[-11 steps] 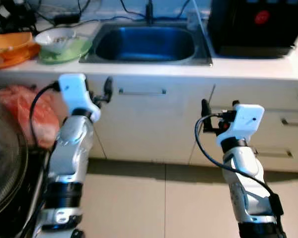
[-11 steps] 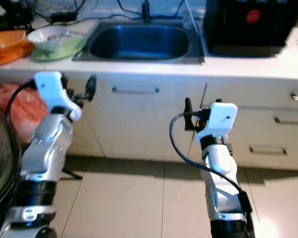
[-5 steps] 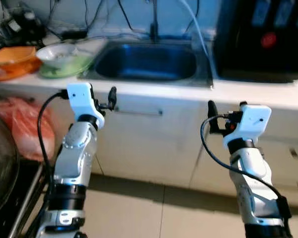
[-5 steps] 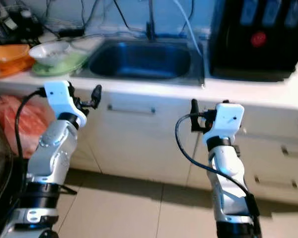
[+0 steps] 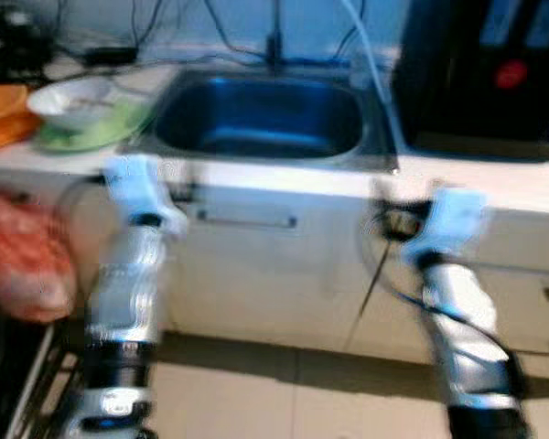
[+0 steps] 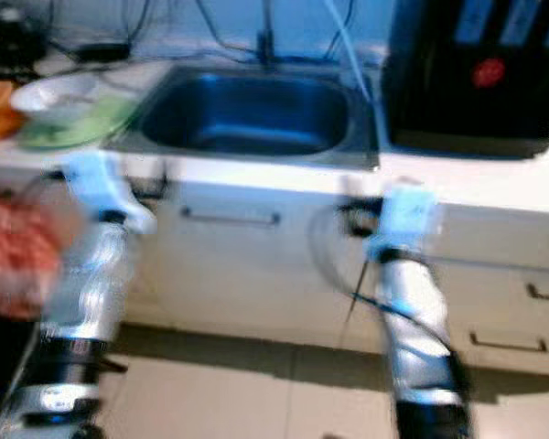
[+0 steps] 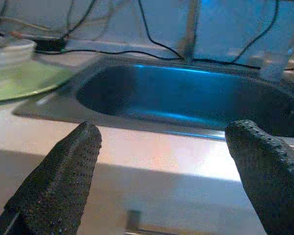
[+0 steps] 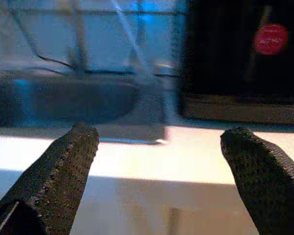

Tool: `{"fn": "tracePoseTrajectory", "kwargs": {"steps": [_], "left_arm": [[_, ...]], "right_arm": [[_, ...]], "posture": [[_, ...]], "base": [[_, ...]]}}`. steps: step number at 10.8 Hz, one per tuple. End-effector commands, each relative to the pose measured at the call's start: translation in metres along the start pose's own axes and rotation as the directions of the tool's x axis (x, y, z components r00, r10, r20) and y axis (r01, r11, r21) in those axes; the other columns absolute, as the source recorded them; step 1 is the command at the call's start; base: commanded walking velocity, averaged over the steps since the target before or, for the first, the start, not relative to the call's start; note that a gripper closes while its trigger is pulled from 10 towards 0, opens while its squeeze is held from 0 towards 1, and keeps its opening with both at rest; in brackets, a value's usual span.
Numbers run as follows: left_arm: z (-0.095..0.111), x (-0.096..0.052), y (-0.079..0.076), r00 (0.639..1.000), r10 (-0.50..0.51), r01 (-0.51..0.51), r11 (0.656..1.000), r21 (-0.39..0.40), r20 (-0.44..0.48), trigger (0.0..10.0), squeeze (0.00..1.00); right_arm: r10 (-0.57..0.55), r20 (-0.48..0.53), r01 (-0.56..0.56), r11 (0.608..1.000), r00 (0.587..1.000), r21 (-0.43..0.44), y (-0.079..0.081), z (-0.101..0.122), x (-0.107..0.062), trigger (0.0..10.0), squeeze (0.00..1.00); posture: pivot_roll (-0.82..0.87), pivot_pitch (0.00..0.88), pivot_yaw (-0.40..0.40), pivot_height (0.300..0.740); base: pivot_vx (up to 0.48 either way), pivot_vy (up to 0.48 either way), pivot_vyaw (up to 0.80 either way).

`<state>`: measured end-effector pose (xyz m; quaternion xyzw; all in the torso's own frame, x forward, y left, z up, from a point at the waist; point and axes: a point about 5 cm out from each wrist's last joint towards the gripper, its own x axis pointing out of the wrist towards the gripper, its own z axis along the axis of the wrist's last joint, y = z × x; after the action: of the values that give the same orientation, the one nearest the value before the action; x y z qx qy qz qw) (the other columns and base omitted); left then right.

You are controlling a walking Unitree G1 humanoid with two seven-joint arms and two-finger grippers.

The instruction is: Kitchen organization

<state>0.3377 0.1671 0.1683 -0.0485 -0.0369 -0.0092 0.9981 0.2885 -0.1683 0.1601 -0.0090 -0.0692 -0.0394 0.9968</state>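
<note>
Dishes: the white bowl [image 5: 73,99] sat on a green plate [image 5: 96,128] on the tabletop [image 5: 494,183], left of the sink [image 5: 261,114]; we judged them rigid, breakable, best taken by the rim.
Left end effector [image 7: 161,161]: fingers apart, empty, facing the sink.
Right end effector [image 8: 161,161]: fingers apart, empty, near the black appliance [image 8: 240,54].
Unclear: head views were blurred; we could not read the bowl's contents.

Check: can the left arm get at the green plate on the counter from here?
Probably yes. The left gripper, open and holding nothing, is raised before the counter edge; the green plate sits nearby to its left, nothing between.
</note>
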Motion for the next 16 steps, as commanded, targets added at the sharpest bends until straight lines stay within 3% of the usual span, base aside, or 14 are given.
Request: {"fn": "tracePoseTrajectory", "kwargs": {"steps": [1, 2, 4, 11, 16], "left_arm": [[0.0062, 0.0009, 0.0122, 0.999, 0.030, -0.030, 1.000, 0.009, 0.015, 10.0, 0.00], [0.0063, 0.0015, 0.0127, 1.000, 0.026, -0.027, 1.000, 0.007, 0.015, 10.0, 0.00], [0.0049, 0.0018, 0.0127, 1.000, 0.027, -0.027, 1.000, 0.007, 0.007, 10.0, 0.00], [0.0027, 0.0016, 0.0120, 1.000, 0.016, -0.016, 1.000, 0.021, -0.009, 10.0, 0.00], [0.0053, 0.0007, 0.0060, 0.999, -0.029, 0.029, 0.999, 0.020, 0.014, 10.0, 0.00]], "right_arm": [[0.012, 0.012, -0.012, 0.998, 1.000, 0.055, 0.0086, 0.0027, 0.0005, 10.0, 0.00], [-0.004, 0.010, 0.003, 0.996, 1.000, 0.085, 0.0082, 0.0033, 0.0004, 10.0, 0.00], [-0.012, 0.020, 0.011, 0.999, 1.000, 0.040, 0.0054, 0.0047, 0.0005, 10.0, 0.00], [-0.019, 0.018, 0.017, 0.997, 1.000, 0.074, 0.0034, 0.0028, -0.0011, 10.0, 0.00], [-0.031, 0.015, 0.030, 0.997, 0.999, 0.064, 0.0005, 0.0020, 0.0005, 10.0, 0.00]], "posture": [[0.02, 0.013, 0.042, 0.740], [0.02, 0.014, 0.043, 0.740], [0.02, 0.014, 0.043, 0.740], [0.03, 0.012, 0.048, 0.740], [0.02, 0.005, 0.048, 0.740]], "base": [[0.000, 0.322, 0.00], [0.000, 0.322, 0.00], [0.000, 0.369, 0.00], [0.000, 0.445, 0.00], [0.000, 0.000, -0.16]]}}
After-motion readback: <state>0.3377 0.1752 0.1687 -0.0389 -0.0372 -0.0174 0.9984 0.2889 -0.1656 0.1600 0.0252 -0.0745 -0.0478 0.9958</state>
